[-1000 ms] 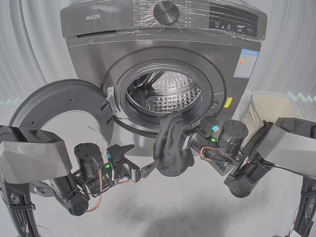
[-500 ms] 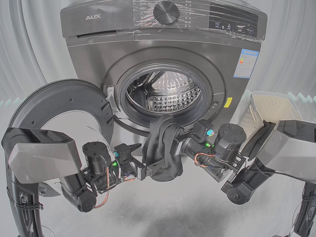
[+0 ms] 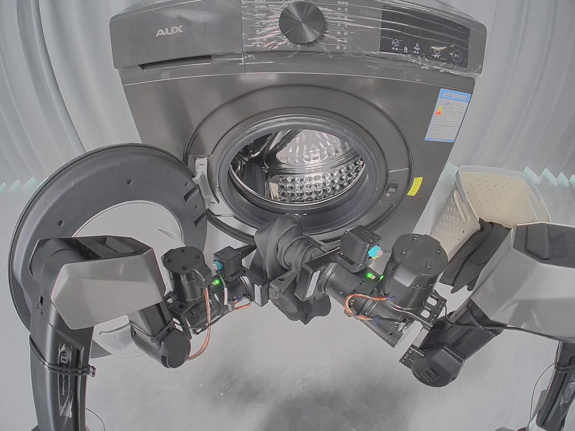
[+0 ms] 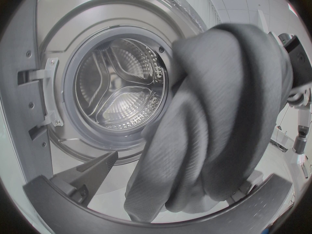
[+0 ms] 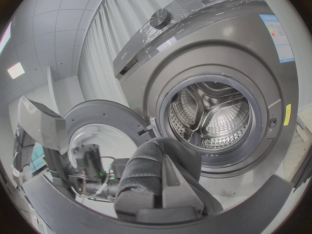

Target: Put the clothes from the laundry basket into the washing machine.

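My right claw (image 3: 299, 263) is clamped on the dark garment (image 3: 277, 237), which hangs just below the drum opening (image 3: 299, 169). The opening lies up and beyond it. My left claw (image 3: 269, 275), fingers apart, straddles the garment's lower fold.

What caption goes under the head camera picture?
Right gripper holds a dark garment before the open washer, left gripper beside it.

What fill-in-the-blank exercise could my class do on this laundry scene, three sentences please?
1. The washing machine has its door swung ___.
2. The dark garment is clamped in the robot's ___ gripper.
3. More dark clothes lie in the white ___ beside the machine.
Missing words: open; right; basket.
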Controlling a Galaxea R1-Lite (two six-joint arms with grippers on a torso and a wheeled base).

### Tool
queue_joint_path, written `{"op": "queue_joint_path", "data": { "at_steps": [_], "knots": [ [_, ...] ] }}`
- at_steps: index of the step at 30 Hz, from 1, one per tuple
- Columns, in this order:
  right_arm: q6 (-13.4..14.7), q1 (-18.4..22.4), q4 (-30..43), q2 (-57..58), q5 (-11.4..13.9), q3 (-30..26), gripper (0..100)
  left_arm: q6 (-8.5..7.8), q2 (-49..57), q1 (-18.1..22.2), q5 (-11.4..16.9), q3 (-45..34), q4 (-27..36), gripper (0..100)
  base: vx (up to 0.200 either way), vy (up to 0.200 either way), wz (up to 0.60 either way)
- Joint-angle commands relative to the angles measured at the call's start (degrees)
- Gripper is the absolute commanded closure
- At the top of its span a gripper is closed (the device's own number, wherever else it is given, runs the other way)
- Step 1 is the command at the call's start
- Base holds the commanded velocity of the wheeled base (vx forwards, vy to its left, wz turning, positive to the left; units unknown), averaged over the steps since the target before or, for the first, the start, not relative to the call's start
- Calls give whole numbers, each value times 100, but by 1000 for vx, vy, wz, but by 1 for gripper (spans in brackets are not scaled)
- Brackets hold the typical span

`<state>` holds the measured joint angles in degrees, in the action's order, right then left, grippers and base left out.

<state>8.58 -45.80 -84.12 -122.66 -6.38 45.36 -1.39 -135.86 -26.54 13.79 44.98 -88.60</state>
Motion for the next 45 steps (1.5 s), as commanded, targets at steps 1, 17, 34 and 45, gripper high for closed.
{"op": "queue_joint_path", "data": {
  "at_steps": [1, 17, 34, 45],
  "knots": [
    [21, -52, -8, 234, -4, -106, 100, -10, -379, 123, -16, 213, 1, 0, 0, 0, 0],
    [47, 229, 18, 269, -30, -634, 100, 34, -309, 193, -113, 327, -8, 100, 0, 0, 0],
    [47, 247, -8, 137, -30, -897, 100, 332, 280, 79, -254, -139, -17, 100, 0, 0, 0],
    [38, 344, 18, 172, -83, -317, 100, 192, 253, 26, -157, -833, -8, 100, 0, 0, 0]
  ]
}}
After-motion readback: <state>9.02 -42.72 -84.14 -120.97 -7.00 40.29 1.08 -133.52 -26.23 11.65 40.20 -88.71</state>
